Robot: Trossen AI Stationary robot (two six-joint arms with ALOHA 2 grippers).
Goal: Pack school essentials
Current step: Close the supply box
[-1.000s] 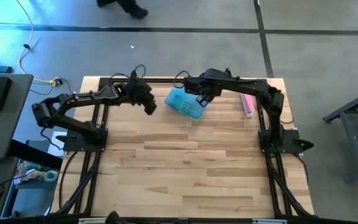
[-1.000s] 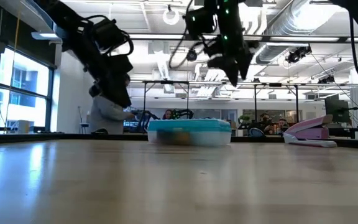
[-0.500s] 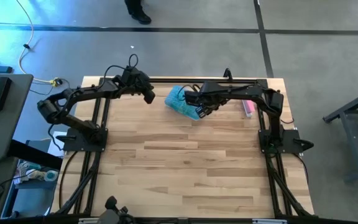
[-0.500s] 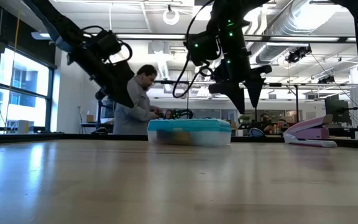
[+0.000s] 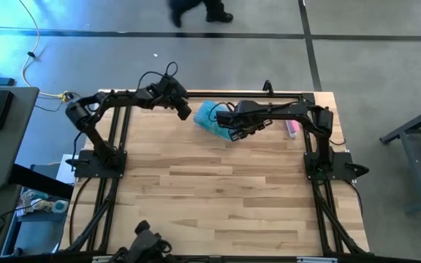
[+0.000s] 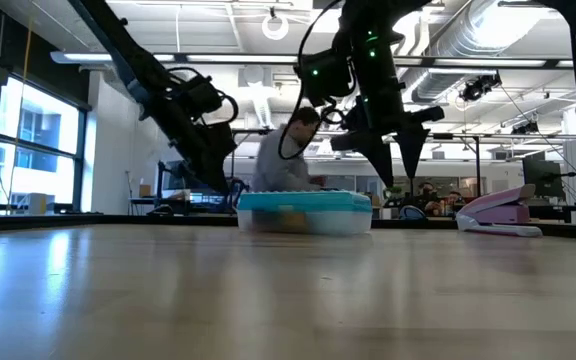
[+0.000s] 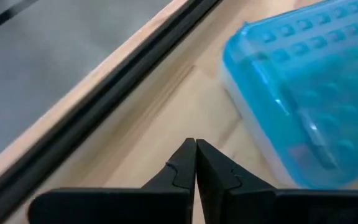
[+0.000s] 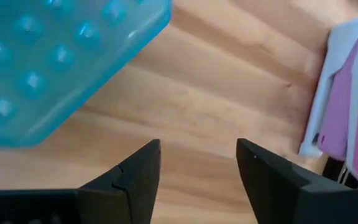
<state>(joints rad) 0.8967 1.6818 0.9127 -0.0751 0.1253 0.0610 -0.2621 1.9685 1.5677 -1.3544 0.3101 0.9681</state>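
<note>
A clear plastic box with a blue lid (image 5: 210, 119) rests flat on the table near its far edge. The school essentials are hidden; something yellowish shows through the box's clear wall (image 6: 288, 221), and I cannot tell what it is. My left gripper (image 5: 184, 112) is shut and hangs just left of the box (image 7: 297, 81), beside the far rail, its fingertips (image 7: 196, 155) above bare wood. My right gripper (image 5: 234, 131) stands open by the box's near right corner (image 8: 55, 56). Its fingers (image 6: 386, 170) point down over bare table (image 8: 197, 124), clear of the box.
A pink and white stapler (image 5: 291, 126) lies right of the box (image 8: 347, 99). A black rail (image 7: 104, 93) runs along the table's far edge. The wide near part of the table (image 5: 218, 197) is bare wood. A person moves behind the table (image 6: 288, 155).
My left gripper has gone toward the table's far edge and then toward the box, sinking lower. My right gripper has come down from above the box to its near right corner and has rolled about its own line. The box has stayed where it was.
</note>
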